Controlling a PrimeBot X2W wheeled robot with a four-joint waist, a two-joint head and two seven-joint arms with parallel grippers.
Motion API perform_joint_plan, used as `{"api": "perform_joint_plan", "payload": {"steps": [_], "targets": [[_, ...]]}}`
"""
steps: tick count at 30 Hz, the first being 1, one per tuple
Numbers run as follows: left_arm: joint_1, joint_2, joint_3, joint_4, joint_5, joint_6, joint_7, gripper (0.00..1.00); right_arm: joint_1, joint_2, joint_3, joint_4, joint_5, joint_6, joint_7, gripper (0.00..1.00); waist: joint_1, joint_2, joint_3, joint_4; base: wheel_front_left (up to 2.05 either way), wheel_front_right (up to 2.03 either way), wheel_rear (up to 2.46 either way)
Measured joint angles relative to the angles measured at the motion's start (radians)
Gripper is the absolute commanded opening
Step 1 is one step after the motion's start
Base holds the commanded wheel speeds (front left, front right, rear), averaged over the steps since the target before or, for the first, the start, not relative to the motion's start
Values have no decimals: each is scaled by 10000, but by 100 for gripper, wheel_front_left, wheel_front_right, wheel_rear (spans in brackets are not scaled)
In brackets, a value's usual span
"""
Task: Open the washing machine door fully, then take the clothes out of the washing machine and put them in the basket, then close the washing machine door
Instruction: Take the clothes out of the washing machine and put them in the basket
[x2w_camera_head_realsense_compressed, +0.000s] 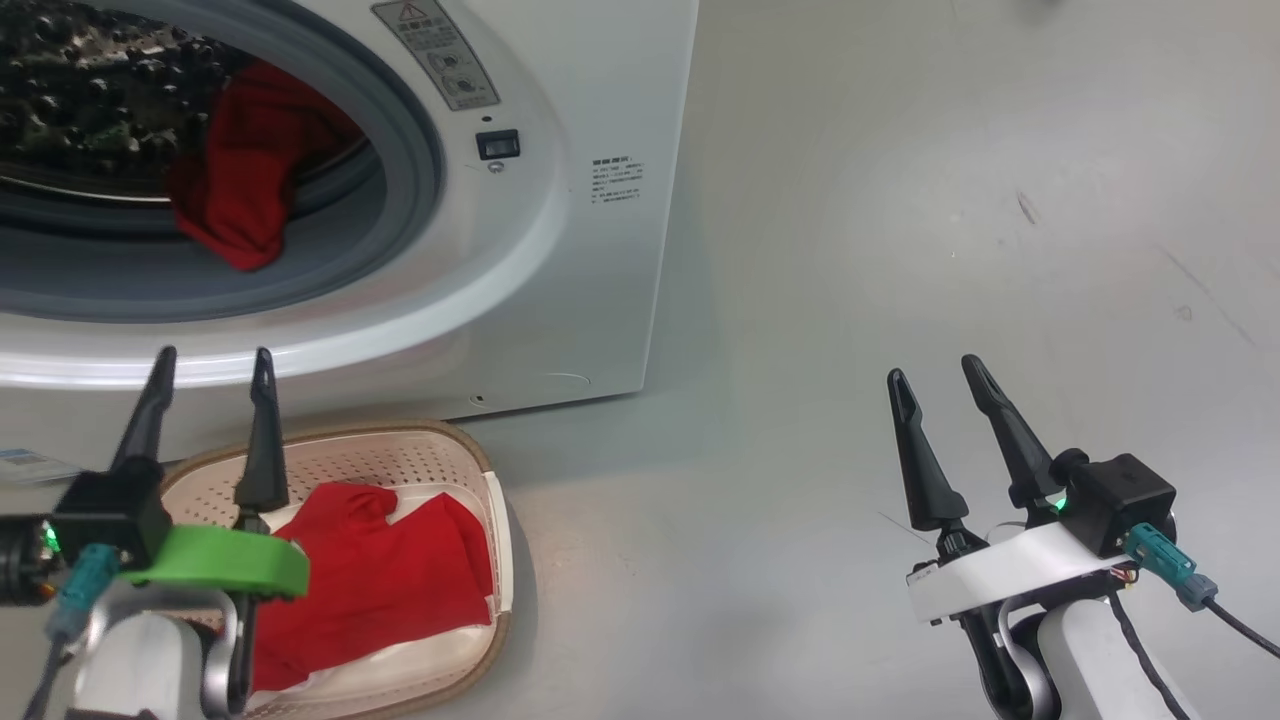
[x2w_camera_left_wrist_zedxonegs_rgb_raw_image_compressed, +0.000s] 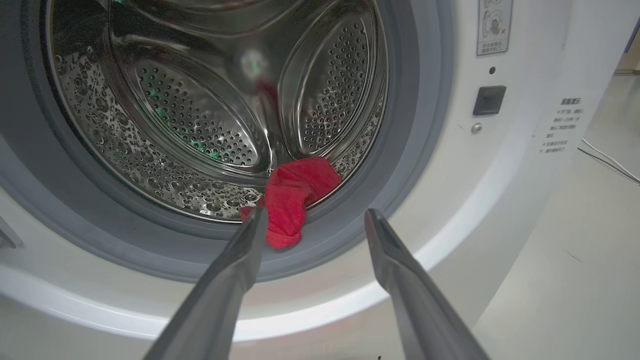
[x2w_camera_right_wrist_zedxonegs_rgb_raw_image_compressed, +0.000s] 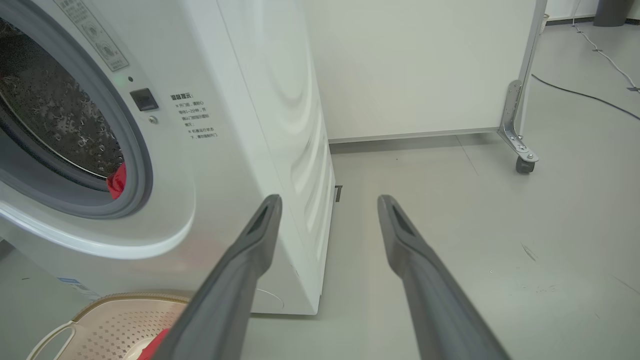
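Note:
The white washing machine (x2w_camera_head_realsense_compressed: 560, 280) stands with its drum mouth uncovered; its door is out of view. One red garment (x2w_camera_head_realsense_compressed: 245, 180) hangs over the grey seal at the drum's lower right, also seen as red cloth (x2w_camera_left_wrist_zedxonegs_rgb_raw_image_compressed: 290, 200) in the left wrist view and red cloth (x2w_camera_right_wrist_zedxonegs_rgb_raw_image_compressed: 117, 181) in the right wrist view. Another red garment (x2w_camera_head_realsense_compressed: 385, 580) lies in the cream basket (x2w_camera_head_realsense_compressed: 470, 455) on the floor below the machine. My left gripper (x2w_camera_head_realsense_compressed: 212, 358) is open and empty above the basket, facing the drum (x2w_camera_left_wrist_zedxonegs_rgb_raw_image_compressed: 200, 125). My right gripper (x2w_camera_head_realsense_compressed: 937, 372) is open and empty over bare floor to the right.
Grey floor (x2w_camera_head_realsense_compressed: 900, 250) spreads to the machine's right. A white partition panel on a castor foot (x2w_camera_right_wrist_zedxonegs_rgb_raw_image_compressed: 522, 155) stands behind the machine, with a cable (x2w_camera_right_wrist_zedxonegs_rgb_raw_image_compressed: 585, 95) lying on the floor beyond it. The basket rim (x2w_camera_right_wrist_zedxonegs_rgb_raw_image_compressed: 120, 300) sits right against the machine's front.

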Motion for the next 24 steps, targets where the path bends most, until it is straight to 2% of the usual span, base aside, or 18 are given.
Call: {"api": "perform_joint_plan", "payload": {"steps": [9,11,24], "targets": [[-1397,568,752,169,-270,119,966,100,-431,38,163,-13,10,2,2,100,1,0,809,-612,0,0,0],[-1872,650,1005,568,-593,159,1626,100,-524,59,222,13,12,2,0,100,0,0,1075,-863,0,0,0],[-4010,1572,1068,1883,-593,255,3210,100,-971,96,305,111,12,4,0,100,0,0,2000,-1515,0,0,0]]}}
